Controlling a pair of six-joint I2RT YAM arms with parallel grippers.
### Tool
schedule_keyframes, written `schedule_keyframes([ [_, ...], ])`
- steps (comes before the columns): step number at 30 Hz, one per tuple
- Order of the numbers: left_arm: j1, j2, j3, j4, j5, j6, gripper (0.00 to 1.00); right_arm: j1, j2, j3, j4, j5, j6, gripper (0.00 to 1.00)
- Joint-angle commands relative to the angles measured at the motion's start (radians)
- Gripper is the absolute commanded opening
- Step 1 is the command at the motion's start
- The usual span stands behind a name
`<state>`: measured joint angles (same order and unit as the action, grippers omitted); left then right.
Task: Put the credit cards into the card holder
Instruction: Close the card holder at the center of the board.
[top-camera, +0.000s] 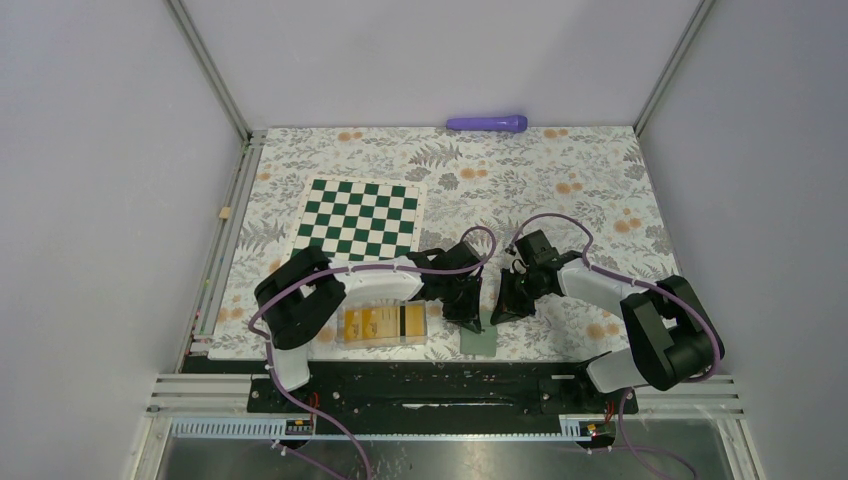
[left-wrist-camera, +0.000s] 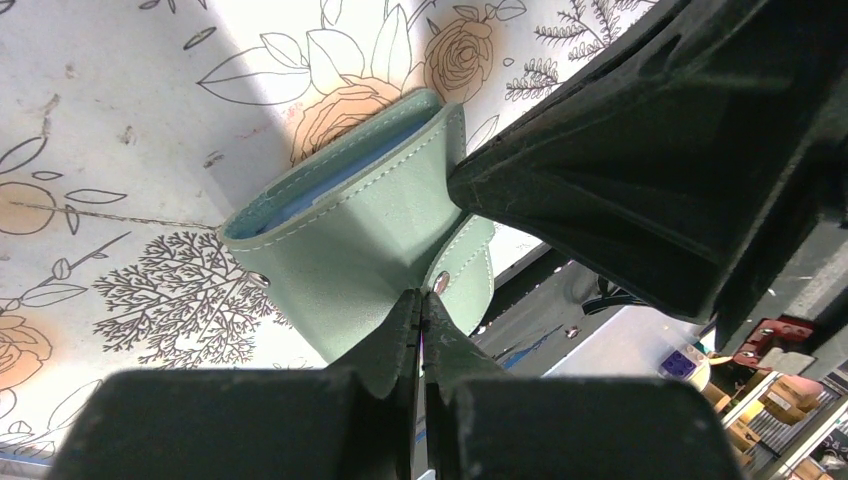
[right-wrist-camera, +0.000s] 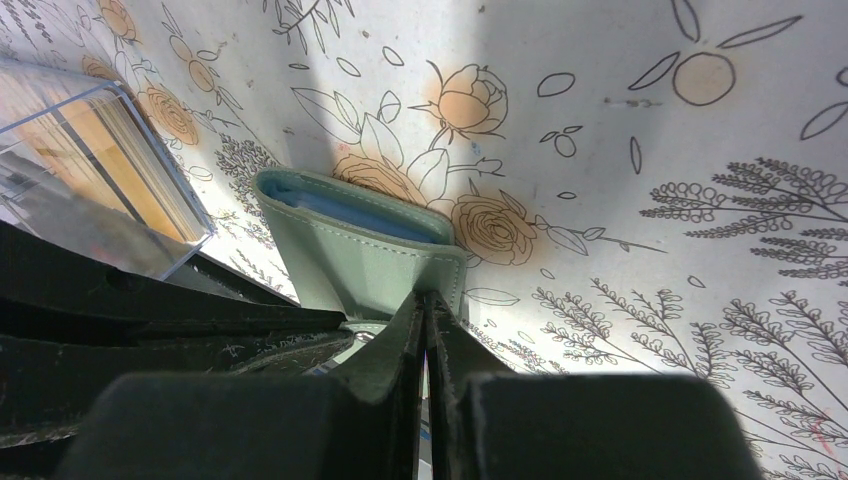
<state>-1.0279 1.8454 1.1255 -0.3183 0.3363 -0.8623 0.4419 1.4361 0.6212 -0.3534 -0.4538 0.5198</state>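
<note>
Top external has the left claw (top-camera: 467, 316) and right claw (top-camera: 505, 306) nearly tip to tip over a floral cloth (top-camera: 600, 200). The holder (top-camera: 480, 341) shows as a flat sage-green patch just under and between the tips, at the cloth's near edge. Just left of the left claw, a clear rectangular box (top-camera: 343, 326) holds the glossy orange-yellow cards (top-camera: 380, 322). They lie flat, with one dark stripe running away from the arm bases. Well beyond both claws are a green-and-white chessboard (top-camera: 362, 218) and a smooth purple cylinder (top-camera: 487, 123).

Left wrist has the left claw (left-wrist-camera: 420, 300) clenched on the holder's (left-wrist-camera: 340, 250) near edge, right beside a small metal snap (left-wrist-camera: 440, 284). The holder looks soft and leather-like, with pale stitching along its rims and a light blue lining. It bows open like a pocket, its mouth facing away from the claw. The mouth's long axis slants from lower left to upper right. The right claw's matte black body meets the holder's right corner.

Right wrist has the right claw (right-wrist-camera: 426, 298) pinched tight on the holder's (right-wrist-camera: 350, 262) near wall. The blue-lined mouth faces away from the claw, and its long axis runs across the view, dipping to the right. Left of the claw, the box (right-wrist-camera: 110, 235) shows the cards (right-wrist-camera: 135, 170) through its wall.
</note>
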Motion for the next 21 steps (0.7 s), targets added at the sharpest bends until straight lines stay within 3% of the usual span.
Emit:
schedule_keyframes([
  [1,-0.008,-0.038,0.004,0.031,0.008,0.005,0.0,0.001,0.021,0.002,-0.009,0.053,-0.021,0.06],
  [21,-0.007,0.004,0.005,0.134,0.079,-0.022,0.0,0.008,0.018,0.001,0.012,0.015,-0.022,0.07],
])
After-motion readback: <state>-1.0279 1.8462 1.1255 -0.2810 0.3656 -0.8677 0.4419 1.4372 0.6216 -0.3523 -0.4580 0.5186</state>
